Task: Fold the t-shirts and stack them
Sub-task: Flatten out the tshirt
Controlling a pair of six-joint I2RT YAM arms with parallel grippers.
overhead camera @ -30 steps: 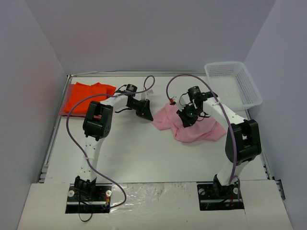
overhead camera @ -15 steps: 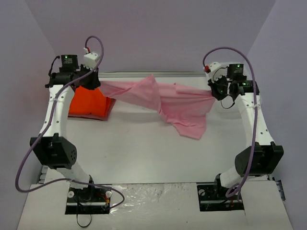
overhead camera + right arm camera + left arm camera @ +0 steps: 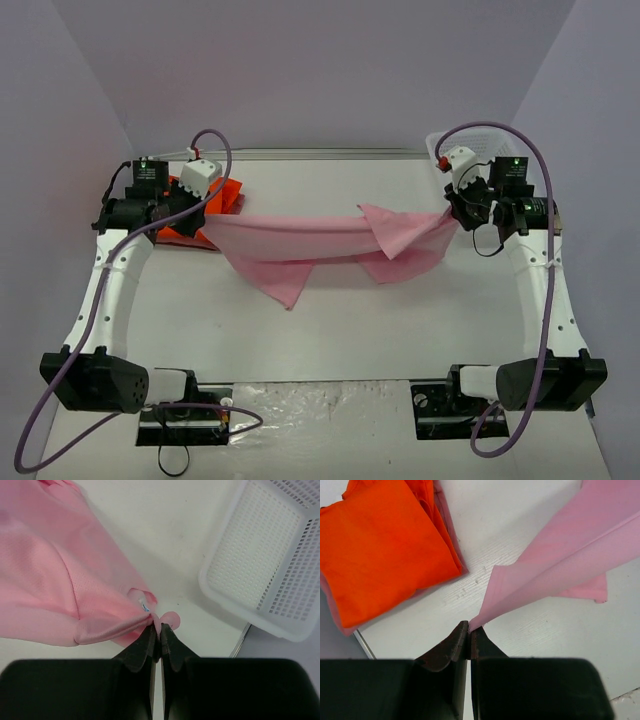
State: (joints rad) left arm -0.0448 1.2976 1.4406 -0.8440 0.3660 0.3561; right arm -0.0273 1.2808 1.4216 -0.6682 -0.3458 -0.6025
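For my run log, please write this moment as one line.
left pincer: shut on pink t-shirt | right pincer: shut on pink t-shirt | pink t-shirt: stretched between both | orange t-shirt: folded, far left

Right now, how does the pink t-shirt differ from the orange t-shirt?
The pink t-shirt is light pink; the orange t-shirt is bright orange. The pink one hangs stretched between the left pincer and right pincer, both shut on it; the orange one lies folded on the table. Both are soft cloth.
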